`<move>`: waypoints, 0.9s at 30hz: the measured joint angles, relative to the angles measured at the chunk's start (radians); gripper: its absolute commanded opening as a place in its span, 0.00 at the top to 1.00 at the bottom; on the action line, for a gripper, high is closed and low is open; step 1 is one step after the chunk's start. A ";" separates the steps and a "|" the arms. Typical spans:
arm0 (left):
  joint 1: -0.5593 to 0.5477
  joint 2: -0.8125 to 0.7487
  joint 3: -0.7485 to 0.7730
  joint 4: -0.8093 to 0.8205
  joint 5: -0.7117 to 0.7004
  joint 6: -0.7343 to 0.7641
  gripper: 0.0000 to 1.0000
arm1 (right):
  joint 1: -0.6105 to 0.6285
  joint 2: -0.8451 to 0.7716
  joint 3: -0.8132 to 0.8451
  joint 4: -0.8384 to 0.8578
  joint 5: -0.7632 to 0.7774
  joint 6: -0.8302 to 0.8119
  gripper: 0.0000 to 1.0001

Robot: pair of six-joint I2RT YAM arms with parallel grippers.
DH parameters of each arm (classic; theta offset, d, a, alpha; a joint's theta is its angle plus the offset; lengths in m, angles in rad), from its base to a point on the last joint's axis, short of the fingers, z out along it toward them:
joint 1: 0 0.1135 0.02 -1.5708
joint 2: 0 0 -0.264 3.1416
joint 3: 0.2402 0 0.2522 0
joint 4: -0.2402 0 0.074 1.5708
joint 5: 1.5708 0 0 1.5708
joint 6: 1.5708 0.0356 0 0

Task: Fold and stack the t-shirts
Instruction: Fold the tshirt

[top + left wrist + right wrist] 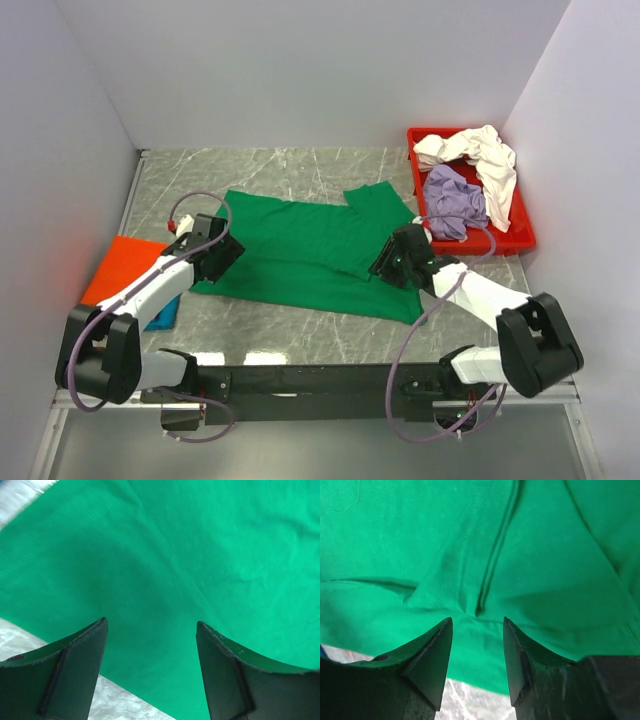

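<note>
While the green shirt (300, 250) lies across mid-frame, our left pincer (151, 630) and right pincer (478, 625) hang released over its ends.

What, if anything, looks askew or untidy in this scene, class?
The bright green cloth t-shirt lies skewed on the grey marbled table, one sleeve flopped over and creased. The cream-white t-shirt and lavender t-shirt sit crumpled, unfolded, in the red plastic tray.
</note>
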 measured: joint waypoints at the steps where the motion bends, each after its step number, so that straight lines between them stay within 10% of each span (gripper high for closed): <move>1: -0.007 0.007 0.000 0.005 0.003 0.000 0.24 | 0.006 0.021 0.002 0.020 0.002 0.001 0.48; 15: -0.025 0.017 0.001 0.023 0.017 0.008 0.24 | 0.064 0.142 0.012 0.140 0.006 0.055 0.58; 27: -0.025 0.017 0.021 0.023 0.017 0.020 0.25 | 0.075 0.204 0.043 0.144 0.024 0.071 0.97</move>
